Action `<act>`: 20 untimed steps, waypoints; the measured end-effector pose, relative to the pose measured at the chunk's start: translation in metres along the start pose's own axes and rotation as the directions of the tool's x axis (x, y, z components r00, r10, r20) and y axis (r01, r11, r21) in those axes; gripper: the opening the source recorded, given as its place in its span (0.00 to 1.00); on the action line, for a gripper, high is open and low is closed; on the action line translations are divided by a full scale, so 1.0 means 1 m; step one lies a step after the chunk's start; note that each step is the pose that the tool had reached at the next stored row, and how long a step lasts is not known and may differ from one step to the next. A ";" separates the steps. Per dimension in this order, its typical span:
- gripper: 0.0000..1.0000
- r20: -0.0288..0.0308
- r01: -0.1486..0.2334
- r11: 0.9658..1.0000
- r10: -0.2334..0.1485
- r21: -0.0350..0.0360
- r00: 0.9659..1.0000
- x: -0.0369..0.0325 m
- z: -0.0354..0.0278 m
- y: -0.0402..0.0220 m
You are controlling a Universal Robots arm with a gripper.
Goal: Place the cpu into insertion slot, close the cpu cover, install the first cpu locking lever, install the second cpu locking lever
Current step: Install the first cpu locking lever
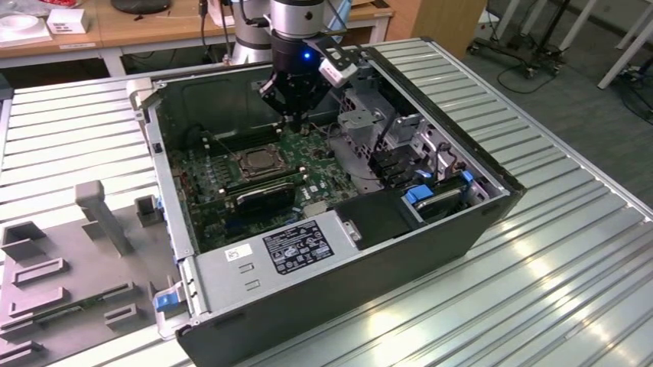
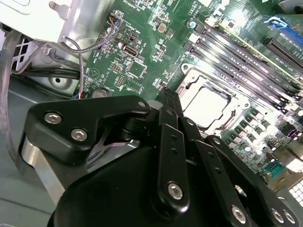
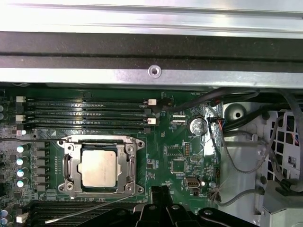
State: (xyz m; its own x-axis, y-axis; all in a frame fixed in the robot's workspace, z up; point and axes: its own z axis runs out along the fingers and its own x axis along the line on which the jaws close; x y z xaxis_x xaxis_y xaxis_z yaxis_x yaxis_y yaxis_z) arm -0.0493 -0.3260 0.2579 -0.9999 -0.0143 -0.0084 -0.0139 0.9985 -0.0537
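The cpu (image 3: 99, 168) sits in the insertion slot (image 3: 78, 166) under the lowered cpu cover (image 3: 102, 143), and the gripper (image 3: 158, 190), tips pressed together and empty, hovers just beside it, so this looks like the first locking lever (image 3: 85, 209) step, calling for a precise push on that thin loose rod.

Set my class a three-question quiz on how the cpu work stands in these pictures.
1. True or false: the gripper holds the cpu.
2. The cpu cover is: A) lying flat around the cpu; B) hinged upright; C) taken off.
3. What colour is the motherboard that the gripper hangs over?
Key: 1 false; 2 A; 3 green.
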 end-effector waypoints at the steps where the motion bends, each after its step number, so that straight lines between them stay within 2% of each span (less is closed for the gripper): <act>1: 0.11 0.001 0.000 1.000 0.000 0.003 1.000 0.0000 0.0000 0.0000; 20: 0.11 0.004 0.000 1.000 0.000 0.016 1.000 0.0000 0.0000 0.0000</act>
State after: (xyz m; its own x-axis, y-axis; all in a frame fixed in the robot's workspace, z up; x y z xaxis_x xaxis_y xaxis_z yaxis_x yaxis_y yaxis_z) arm -0.0493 -0.3260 0.2579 -0.9998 -0.0145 -0.0127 -0.0136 0.9974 -0.0701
